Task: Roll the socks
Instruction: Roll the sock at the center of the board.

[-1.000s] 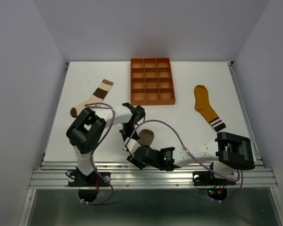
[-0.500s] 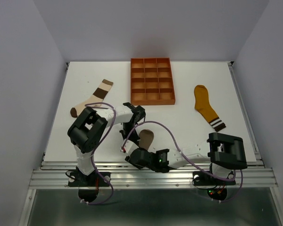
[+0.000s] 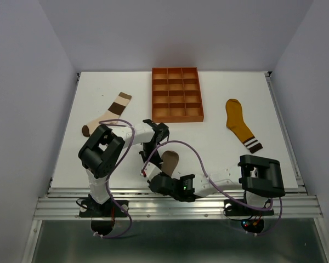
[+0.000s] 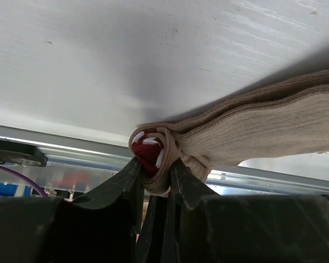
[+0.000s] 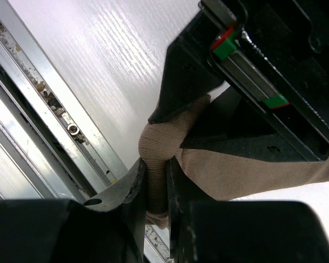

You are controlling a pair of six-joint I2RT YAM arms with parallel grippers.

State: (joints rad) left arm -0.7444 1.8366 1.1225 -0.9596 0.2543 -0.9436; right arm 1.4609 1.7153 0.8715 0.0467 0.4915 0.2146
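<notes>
A taupe sock (image 3: 170, 160) lies near the table's front edge, partly rolled from its cuff. My left gripper (image 4: 156, 164) is shut on the rolled end, where maroon and white stripes (image 4: 148, 149) show at the core; the sock's body (image 4: 263, 129) stretches off to the right. My right gripper (image 5: 156, 172) is shut on a fold of the same taupe sock (image 5: 236, 170), right next to the left gripper's black fingers (image 5: 181, 82). From above, the left gripper (image 3: 147, 166) and right gripper (image 3: 157, 178) meet at the sock's near end.
A brown, cream and white sock (image 3: 111, 111) lies at the left. A mustard orange sock (image 3: 239, 124) with a striped cuff lies at the right. An orange tray (image 3: 176, 116) with square compartments stands at the back centre. The metal front rail (image 3: 175, 204) runs just in front of both grippers.
My right gripper has closed onto the taupe sock, and its arm has drawn a little to the left. The left gripper has kept its grip and place.
</notes>
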